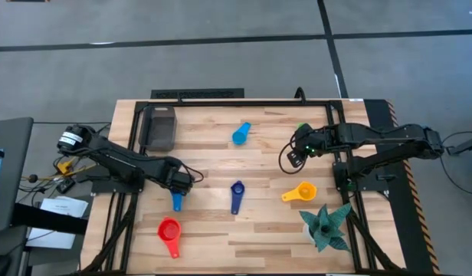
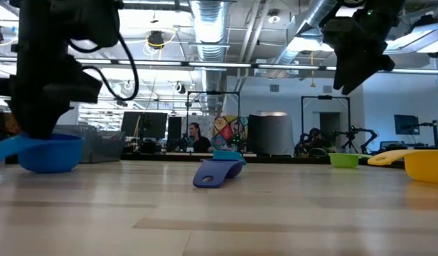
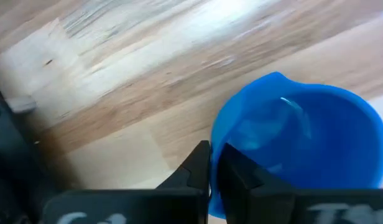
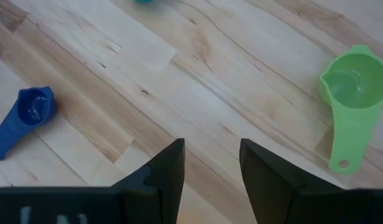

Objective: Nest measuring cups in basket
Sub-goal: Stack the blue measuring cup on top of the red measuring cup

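Left fingers (image 3: 213,165) pinch blue cup (image 3: 297,149) over table (image 3: 135,81).

Basket (image 1: 160,127) at table (image 1: 267,238) far-left corner. Plant (image 1: 326,226) near right edge, toward near-right corner. Measuring cups (image 1: 237,195) scattered mid-table between; one cup (image 1: 169,231) near left edge.

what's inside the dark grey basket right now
In the high view the basket shows only its dark interior, with no coloured cup visible inside. Its shadowed bottom cannot be made out fully.

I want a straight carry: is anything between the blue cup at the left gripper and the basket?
Nothing visible: bare wood lies between the blue cup, pinched in the left gripper, and the basket.
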